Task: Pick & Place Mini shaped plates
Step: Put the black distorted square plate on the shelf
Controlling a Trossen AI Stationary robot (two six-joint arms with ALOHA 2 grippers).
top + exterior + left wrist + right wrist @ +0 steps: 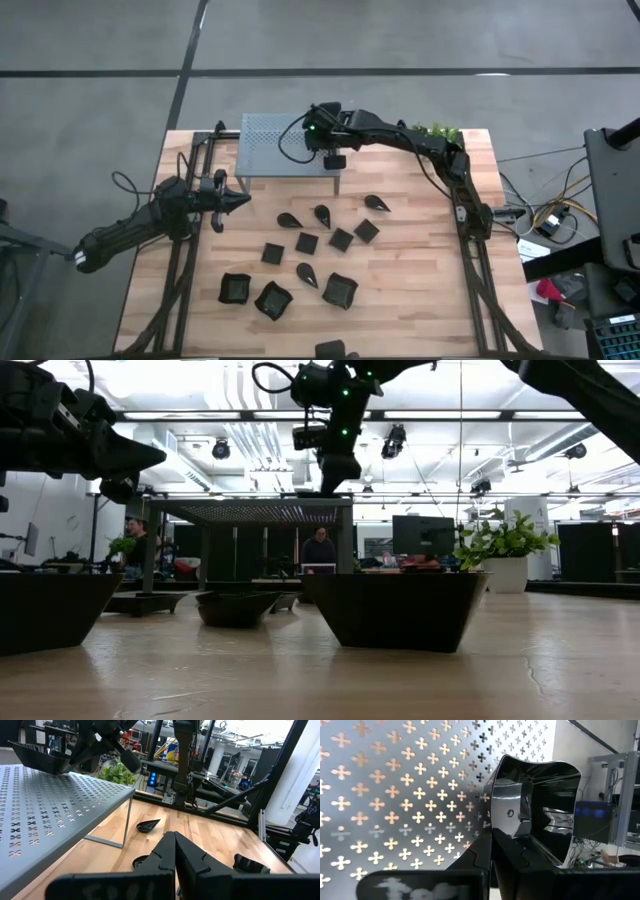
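Note:
My right gripper (335,157) reaches over the right near corner of the grey perforated shelf (285,145) and is shut on a black wavy-rimmed square dish (555,790). The left wrist view shows that dish (42,756) just above the shelf top (60,810). My left gripper (240,201) is shut and empty. It hovers left of the other mini plates. These lie flat on the wood: teardrops (290,218), small squares (306,243) and larger wavy dishes (340,290). My right gripper pinches one side wall of the dish (497,777), with one finger (520,817) inside the hollow and the other outside. The fingers come from above, slanting down toward the shelf. The dish sits about upright at the shelf top; I cannot tell whether its base touches.
A green plant (440,130) stands at the table's far right, behind the right arm. The shelf stands on thin legs (127,822), with room beneath it. Black frame rails (180,270) run along both table sides. People and desks show in the room beyond the table.

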